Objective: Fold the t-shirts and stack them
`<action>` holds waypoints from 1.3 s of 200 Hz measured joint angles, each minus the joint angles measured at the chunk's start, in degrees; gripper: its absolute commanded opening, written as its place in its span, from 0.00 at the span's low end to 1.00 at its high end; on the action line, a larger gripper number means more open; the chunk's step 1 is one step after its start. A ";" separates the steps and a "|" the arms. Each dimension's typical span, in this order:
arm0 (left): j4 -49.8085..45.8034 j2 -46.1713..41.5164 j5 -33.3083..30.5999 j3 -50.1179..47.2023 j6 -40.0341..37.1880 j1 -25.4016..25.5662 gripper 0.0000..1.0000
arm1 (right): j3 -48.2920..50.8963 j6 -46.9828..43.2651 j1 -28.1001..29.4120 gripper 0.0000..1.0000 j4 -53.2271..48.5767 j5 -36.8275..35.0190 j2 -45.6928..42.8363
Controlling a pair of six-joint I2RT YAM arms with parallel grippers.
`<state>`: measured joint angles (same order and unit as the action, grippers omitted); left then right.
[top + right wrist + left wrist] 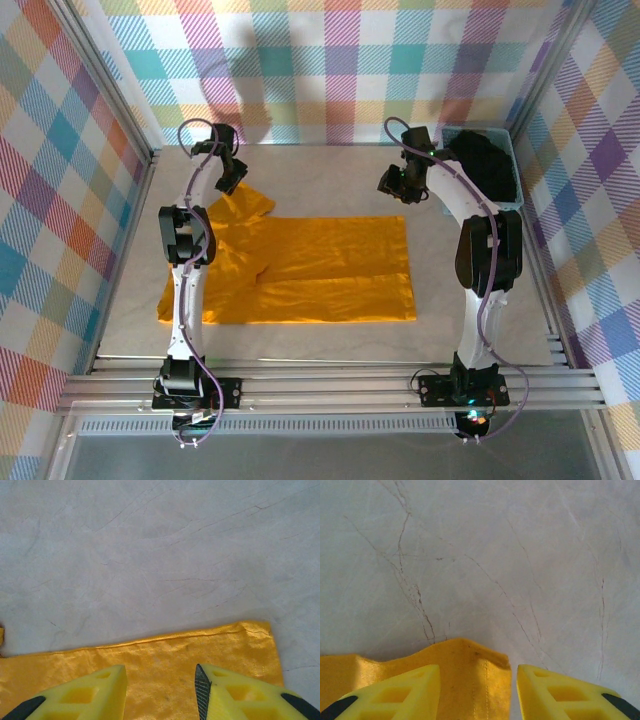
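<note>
Lying flat in the middle, the orange shirt (320,270) looks soft, light and floppy. The left gripper (231,177) and right gripper (395,185) hang over its far edge, jaws apart, holding nothing. Pinching the far corners looks best. The black shirt (485,160) sits in the basket (516,170), far right.

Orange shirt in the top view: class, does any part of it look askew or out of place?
Yes. The orange shirt lies mostly flat, but its far left sleeve juts out at an angle, and the cloth beside it is bunched into creases rather than smoothed.
</note>
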<state>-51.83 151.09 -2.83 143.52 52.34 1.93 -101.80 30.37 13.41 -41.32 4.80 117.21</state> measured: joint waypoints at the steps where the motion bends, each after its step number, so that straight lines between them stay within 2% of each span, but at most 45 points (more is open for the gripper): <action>1: 0.04 0.00 0.00 0.00 0.15 -0.02 0.45 | 0.00 0.00 0.00 0.42 0.00 0.02 0.00; 52: 1.33 0.31 0.94 0.96 10.80 -0.20 0.44 | 0.00 0.00 0.00 0.42 -0.37 0.63 0.00; 120: -1.92 1.60 2.69 1.44 16.04 -0.20 0.43 | -0.02 0.02 0.00 0.42 -1.36 0.46 0.28; 135: -2.19 2.27 3.30 2.36 16.81 -0.22 0.36 | -0.24 0.02 0.00 0.42 -1.60 0.24 0.70; 163: -4.72 2.60 4.26 2.69 17.53 -0.35 0.14 | -2.12 0.02 0.00 0.42 -2.01 0.11 2.10; 184: -5.70 2.49 5.03 2.45 17.29 -0.72 0.03 | -3.13 0.00 0.00 0.42 -2.05 0.11 2.51; 196: -5.33 2.05 5.46 1.60 17.09 -0.96 0.00 | -3.63 0.02 0.00 0.42 -2.05 0.11 2.67; 260: -5.05 0.24 5.75 -0.02 14.05 -1.90 0.00 | -6.64 -1.40 0.00 0.42 -3.80 -1.84 4.90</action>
<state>-56.88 151.33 2.92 143.50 66.39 0.03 -108.44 28.97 13.41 -45.12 2.96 122.10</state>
